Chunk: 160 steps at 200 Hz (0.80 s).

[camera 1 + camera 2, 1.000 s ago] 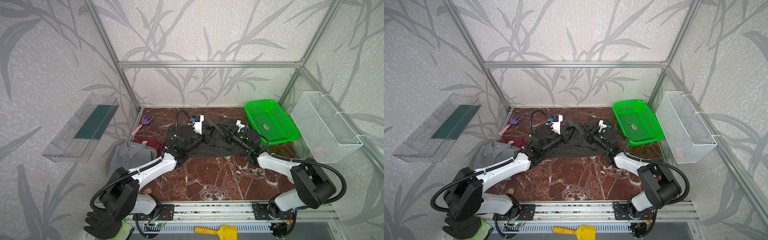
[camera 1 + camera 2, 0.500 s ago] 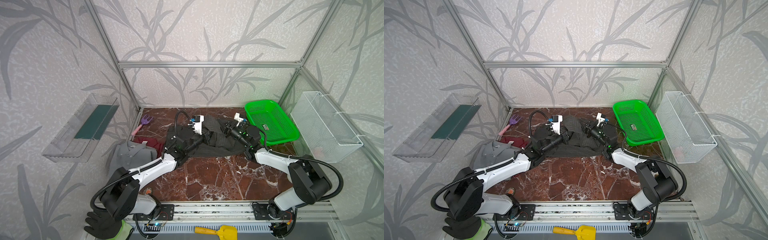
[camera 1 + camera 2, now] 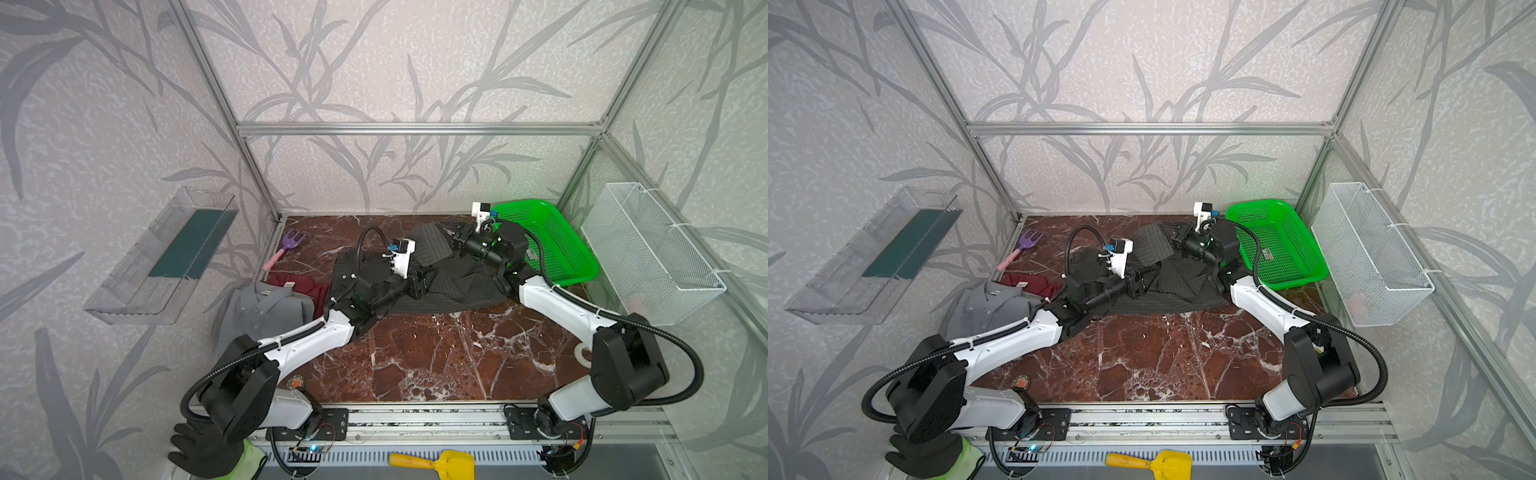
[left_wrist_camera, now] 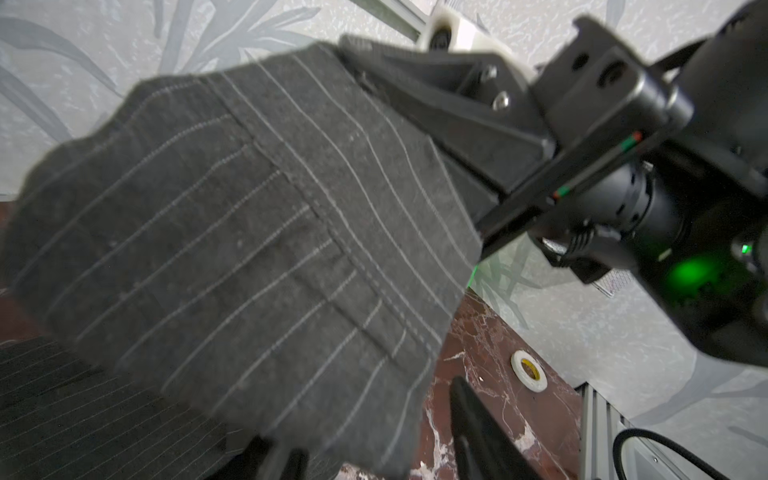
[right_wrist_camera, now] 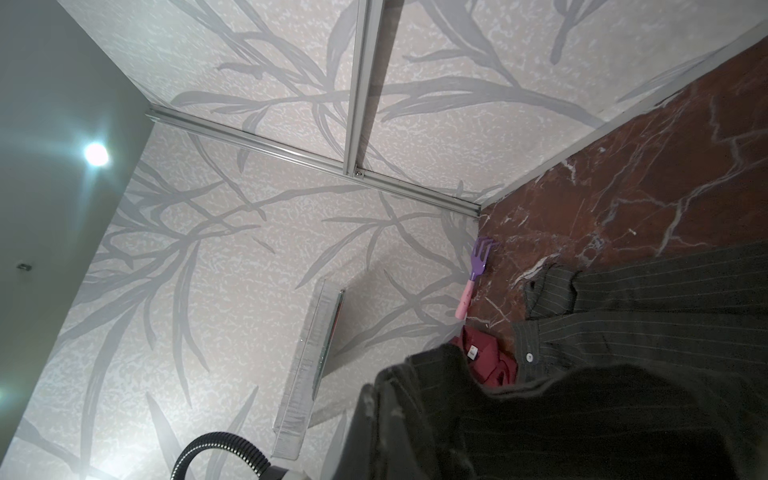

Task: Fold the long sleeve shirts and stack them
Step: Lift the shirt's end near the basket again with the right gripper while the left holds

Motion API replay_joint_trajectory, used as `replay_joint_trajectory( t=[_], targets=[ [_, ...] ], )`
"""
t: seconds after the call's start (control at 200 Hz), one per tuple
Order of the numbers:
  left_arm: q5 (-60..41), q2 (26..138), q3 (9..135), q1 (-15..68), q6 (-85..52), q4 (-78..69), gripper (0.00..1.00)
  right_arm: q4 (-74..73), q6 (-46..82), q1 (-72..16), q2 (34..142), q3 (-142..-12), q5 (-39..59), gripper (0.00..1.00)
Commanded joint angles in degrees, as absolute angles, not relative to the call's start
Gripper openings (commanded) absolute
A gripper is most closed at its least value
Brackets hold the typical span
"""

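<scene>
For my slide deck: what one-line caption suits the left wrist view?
Right hand holds a flap of the pinstriped shirt raised above the marble table.

No text can be read. The white neck tag [image 5: 471,353] on the red shirt [image 5: 494,368], low right of centre in the right wrist view, is blurred; the sticker [image 3: 1268,254] in the basket [image 3: 1304,249], right of centre in a top view, is too small

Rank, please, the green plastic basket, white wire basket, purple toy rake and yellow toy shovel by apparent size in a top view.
1. White wire basket
2. Green plastic basket, partly hidden
3. Yellow toy shovel, cut by the frame edge
4. Purple toy rake
</scene>
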State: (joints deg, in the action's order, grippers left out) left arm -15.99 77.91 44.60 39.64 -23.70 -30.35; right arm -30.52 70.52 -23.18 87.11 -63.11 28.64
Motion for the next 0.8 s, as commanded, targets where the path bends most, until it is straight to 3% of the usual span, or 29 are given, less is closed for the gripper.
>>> replay_joint_trajectory(
  t=[0.0,0.14,0.3,0.515,0.795],
  targets=[
    [-17.6,74.3,45.6,40.1,-18.5,-26.7,0.58,-11.2,53.5,-22.1,83.3,-72.4,29.6,0.0],
    [-15.8,70.2,47.3,40.1,-13.3,-19.8,0.6,13.0,34.4,-22.1,85.0,-87.5,24.7,0.0],
    [-11.9,65.9,48.9,40.1,-8.1,-13.9,0.64,30.0,23.2,-23.0,88.3,-100.1,19.6,0.0],
    [-10.8,65.1,51.0,40.1,-5.0,-10.7,0.64,38.7,16.3,-26.2,89.3,-106.5,14.4,0.0],
    [-17.5,68.4,51.6,40.4,-11.3,-16.4,0.64,34.3,23.4,-26.8,84.7,-100.7,6.6,0.0]
  ],
)
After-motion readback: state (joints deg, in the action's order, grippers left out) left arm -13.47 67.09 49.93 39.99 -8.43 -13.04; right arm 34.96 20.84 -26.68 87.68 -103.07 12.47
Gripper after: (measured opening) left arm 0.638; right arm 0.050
